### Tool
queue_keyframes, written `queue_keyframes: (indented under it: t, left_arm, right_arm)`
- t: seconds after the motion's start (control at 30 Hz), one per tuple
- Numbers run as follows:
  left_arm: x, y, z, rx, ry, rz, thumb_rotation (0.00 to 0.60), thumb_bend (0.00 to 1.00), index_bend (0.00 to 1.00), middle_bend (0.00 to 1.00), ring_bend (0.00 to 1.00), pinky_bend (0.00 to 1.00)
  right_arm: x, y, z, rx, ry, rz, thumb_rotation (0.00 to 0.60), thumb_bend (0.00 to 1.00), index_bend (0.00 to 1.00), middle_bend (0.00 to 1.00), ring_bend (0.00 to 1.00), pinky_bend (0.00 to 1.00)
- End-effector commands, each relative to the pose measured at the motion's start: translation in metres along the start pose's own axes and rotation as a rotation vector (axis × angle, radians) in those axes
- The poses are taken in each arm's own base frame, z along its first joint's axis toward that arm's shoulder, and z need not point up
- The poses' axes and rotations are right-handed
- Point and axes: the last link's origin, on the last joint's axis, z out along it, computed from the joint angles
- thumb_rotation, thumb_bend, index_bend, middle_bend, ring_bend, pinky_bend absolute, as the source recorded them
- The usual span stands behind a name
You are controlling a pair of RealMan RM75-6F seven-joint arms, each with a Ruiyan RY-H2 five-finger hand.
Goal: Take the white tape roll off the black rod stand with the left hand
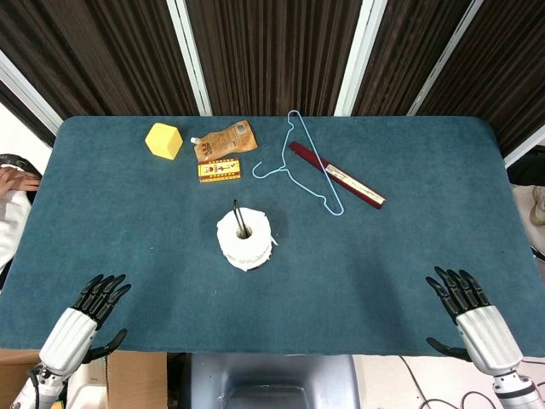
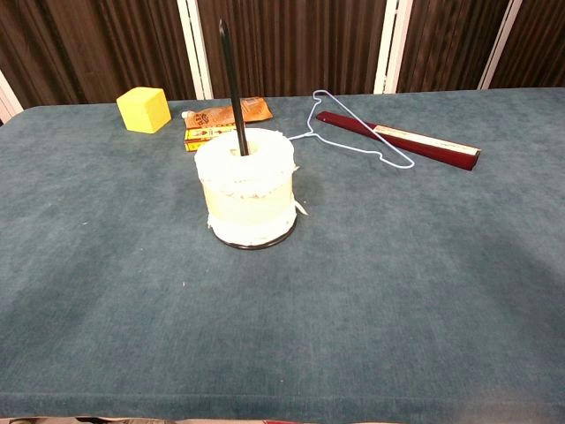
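Observation:
The white tape roll [image 1: 245,239] [image 2: 245,187] sits threaded on the black rod stand [image 1: 238,218] [image 2: 233,87] near the middle of the table; the rod rises upright through its core and the round black base shows under it. My left hand [image 1: 92,308] hovers over the table's near left edge, fingers apart, holding nothing, well short of the roll. At the near right edge my right hand [image 1: 464,302] hovers likewise with fingers spread and nothing in it. Neither hand appears in the chest view.
Behind the stand lie a yellow cube [image 1: 163,141] [image 2: 144,109], a brown pouch [image 1: 225,139], a small yellow-red box [image 1: 219,170], a light blue wire hanger [image 1: 311,166] [image 2: 357,128] and a dark red flat case [image 1: 338,175] [image 2: 402,140]. The teal table [image 1: 383,256] fills both views.

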Motion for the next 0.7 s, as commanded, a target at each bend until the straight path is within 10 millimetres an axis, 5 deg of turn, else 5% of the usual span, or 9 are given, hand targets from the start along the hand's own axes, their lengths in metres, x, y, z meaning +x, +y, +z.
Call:
queue_keyframes:
  t: [0.03,0.13,0.37,0.7]
  left_arm:
    - [-0.001,0.001,0.000,-0.004,0.000,-0.008,0.600,0.39,0.00,0.00,0.00,0.02]
    - [-0.005,0.003,0.006,-0.024,0.012,-0.080,0.600,0.39,0.00,0.00,0.00,0.03]
    - [-0.021,0.026,0.049,-0.108,0.107,-0.652,0.600,0.36,0.00,0.00,0.00,0.03]
    - [-0.052,0.057,0.129,-0.042,0.034,-0.744,0.600,0.34,0.00,0.00,0.00,0.02]
  right_arm:
    - [0.000,-0.001,0.000,0.002,-0.001,0.001,0.600,0.06,0.00,0.00,0.00,0.00]
    - [-0.001,-0.002,0.000,0.009,-0.008,-0.001,0.600,0.06,0.00,0.00,0.00,0.00]
    - [-0.002,-0.005,0.004,0.018,-0.015,0.016,0.600,0.06,0.00,0.00,0.00,0.00]
    - [-0.007,-0.009,0.008,0.018,-0.033,0.002,0.600,0.06,0.00,0.00,0.00,0.00]
